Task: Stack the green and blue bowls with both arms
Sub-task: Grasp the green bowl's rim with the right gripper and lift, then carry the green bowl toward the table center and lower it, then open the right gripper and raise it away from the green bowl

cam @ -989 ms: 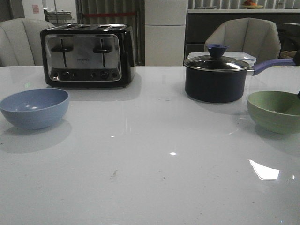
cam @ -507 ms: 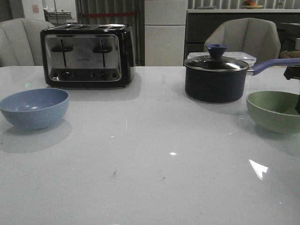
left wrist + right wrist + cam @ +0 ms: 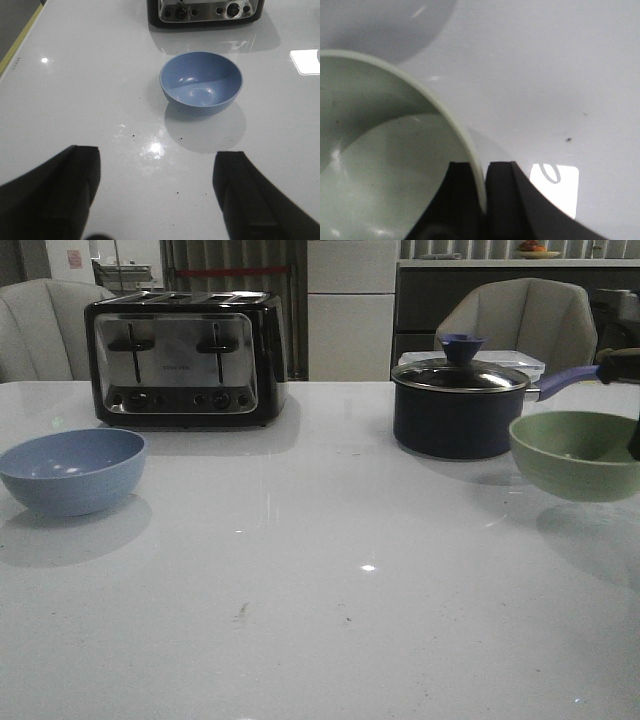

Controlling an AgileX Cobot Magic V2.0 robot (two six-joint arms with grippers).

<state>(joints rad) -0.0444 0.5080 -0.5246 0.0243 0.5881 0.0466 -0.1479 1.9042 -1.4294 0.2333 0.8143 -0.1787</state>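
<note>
the right fingers (image 3: pixel 481 192) are pinched on the rim of the green bowl (image 3: pixel 575 452), one inside and one outside the wall, so the bowl hangs clear of the counter (image 3: pixel 330 600) near the pot (image 3: pixel 458 405), its shadow below it. a rim grip leaves the underside free, likely for setting it down on the middle of the counter. the blue bowl (image 3: pixel 201 83) sits upright before the toaster (image 3: pixel 185 358), well apart, with the left fingers (image 3: pixel 156 192) spread wide and empty short of it.
</note>
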